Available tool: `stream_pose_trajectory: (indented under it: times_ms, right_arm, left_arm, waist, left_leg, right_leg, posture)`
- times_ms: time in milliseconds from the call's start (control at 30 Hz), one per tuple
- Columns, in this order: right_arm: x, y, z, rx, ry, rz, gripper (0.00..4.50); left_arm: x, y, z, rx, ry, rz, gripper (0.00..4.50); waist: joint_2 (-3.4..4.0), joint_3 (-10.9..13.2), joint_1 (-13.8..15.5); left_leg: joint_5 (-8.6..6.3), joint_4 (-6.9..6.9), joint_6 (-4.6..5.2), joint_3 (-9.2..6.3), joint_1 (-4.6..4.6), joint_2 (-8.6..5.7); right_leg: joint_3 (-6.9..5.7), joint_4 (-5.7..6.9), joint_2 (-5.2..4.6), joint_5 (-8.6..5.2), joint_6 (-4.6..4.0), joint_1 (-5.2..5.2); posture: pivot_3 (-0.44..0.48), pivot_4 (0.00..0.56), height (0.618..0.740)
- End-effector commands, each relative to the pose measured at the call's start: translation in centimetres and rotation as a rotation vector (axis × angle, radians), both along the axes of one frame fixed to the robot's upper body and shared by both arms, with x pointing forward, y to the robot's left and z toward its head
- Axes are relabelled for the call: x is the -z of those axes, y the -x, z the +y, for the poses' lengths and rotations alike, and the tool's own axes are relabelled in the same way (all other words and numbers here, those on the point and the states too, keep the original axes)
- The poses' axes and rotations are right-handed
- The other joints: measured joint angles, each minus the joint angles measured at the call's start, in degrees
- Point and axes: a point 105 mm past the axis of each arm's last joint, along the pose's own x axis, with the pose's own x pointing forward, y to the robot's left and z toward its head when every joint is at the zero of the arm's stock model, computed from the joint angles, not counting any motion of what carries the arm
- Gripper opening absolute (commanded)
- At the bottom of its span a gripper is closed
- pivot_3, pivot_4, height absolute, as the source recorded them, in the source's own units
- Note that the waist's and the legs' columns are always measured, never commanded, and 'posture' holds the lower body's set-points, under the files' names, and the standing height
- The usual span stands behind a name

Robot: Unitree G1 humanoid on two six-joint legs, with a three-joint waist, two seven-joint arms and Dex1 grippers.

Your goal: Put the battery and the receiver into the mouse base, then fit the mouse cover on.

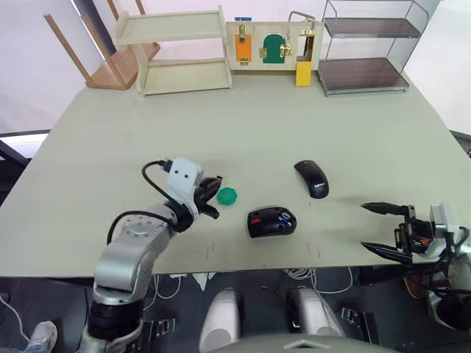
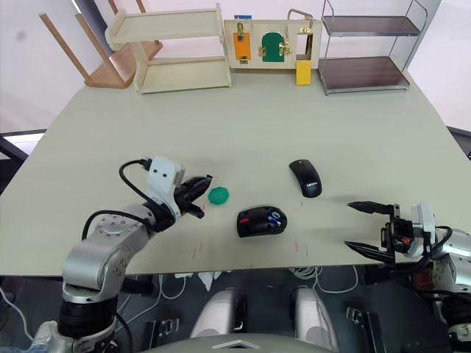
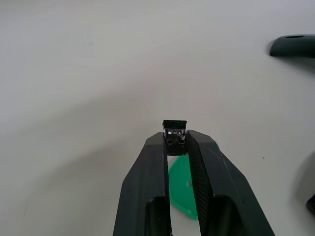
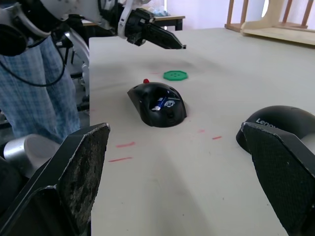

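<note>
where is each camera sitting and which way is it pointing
Left and right eye views: on the head, looking forward and down over the table; both arms show, and both share the mouse base, mouse cover and green disc.
Left wrist view: along the left gripper, shut on the receiver, above the disc.
Right wrist view: along the open right gripper, across the table toward the base, the battery in it.

the left gripper's fingers (image 3: 147,196) are covering most of the green disc (image 3: 182,189), and the frame edge is cropping the mouse cover (image 4: 283,125).
</note>
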Motion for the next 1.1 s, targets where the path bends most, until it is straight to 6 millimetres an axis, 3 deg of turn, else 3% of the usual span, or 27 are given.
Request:
stream_pose_trajectory:
  times_ms: [33,233,367,500,667,900,1100]
  right_arm:
    - [-1.1,0.1,0.1,-0.025,0.002,-0.056,4.5]
    - [-2.6,-0.1,0.7,-0.05,-0.025,-0.042,4.5]
    - [-3.7,0.0,1.8,-0.053,-0.037,-0.027,4.5]
    - [-5.8,0.0,3.6,-0.043,-0.113,0.095,4.5]
    - [-6.3,-1.4,5.3,0.068,-0.04,0.177,4.5]
    - [-7.4,-1.6,7.8,0.059,-0.025,0.352,4.5]
    - [-8.8,-3.0,9.4,0.097,-0.043,0.486,4.5]
  left_arm:
    - [-1.2,-0.3,-0.4,0.129,-0.038,-0.046,0.1]
    - [-2.9,-1.1,-0.6,0.348,-0.119,-0.067,0.1]
    - [-3.1,-1.0,-1.4,0.491,-0.148,-0.062,0.1]
    - [-3.2,-0.5,-2.9,0.677,-0.142,-0.045,0.1]
    - [-3.3,-0.7,-4.3,0.802,-0.173,-0.065,0.1]
    - [-3.8,-0.6,-6.3,0.948,-0.195,-0.099,0.1]
    - [-4.2,-0.2,-7.5,1.031,-0.207,-0.119,0.1]
  waist:
    - [0.0,0.0,0.0]
    - [-0.04,0.1,0.1]
    - [-0.02,0.1,0.1]
    - [0.0,0.1,0.2]
    - [-0.05,0.1,0.1]
    - [-0.11,0.2,0.1]
    - [-0.13,0.2,-0.1]
  left_leg:
    - [0.0,0.0,0.0,0.01,-0.01,0.0]
    - [0.0,0.0,0.0,0.0,0.0,0.0]
    - [0.0,0.0,0.0,0.01,-0.07,0.0]
    - [0.0,-0.03,0.0,0.02,-0.11,0.0]
    - [0.0,-0.03,0.0,0.02,-0.11,0.0]
    - [0.0,-0.03,0.0,-0.01,-0.19,0.0]
    - [0.0,-0.03,0.01,0.0,-0.22,0.0]
  right_leg:
    - [0.01,-0.01,0.0,0.0,0.0,0.0]
    - [-0.01,-0.01,-0.01,0.0,0.0,0.0]
    - [-0.02,-0.02,-0.02,0.0,0.0,-0.03]
    - [-0.01,-0.04,-0.03,0.0,-0.01,-0.06]
    - [-0.02,-0.04,-0.03,0.0,0.01,-0.08]
    - [-0.02,-0.06,-0.01,-0.01,0.01,-0.11]
    - [-0.01,-0.07,-0.01,0.0,0.01,-0.12]
  posture:
    - [0.0,0.15,0.74]
    - [0.0,0.15,0.74]
    - [0.0,0.15,0.74]
    - [0.0,0.15,0.74]
    - [0.0,0.15,0.74]
    - [0.0,0.15,0.74]
    - [0.0,0.15,0.74]
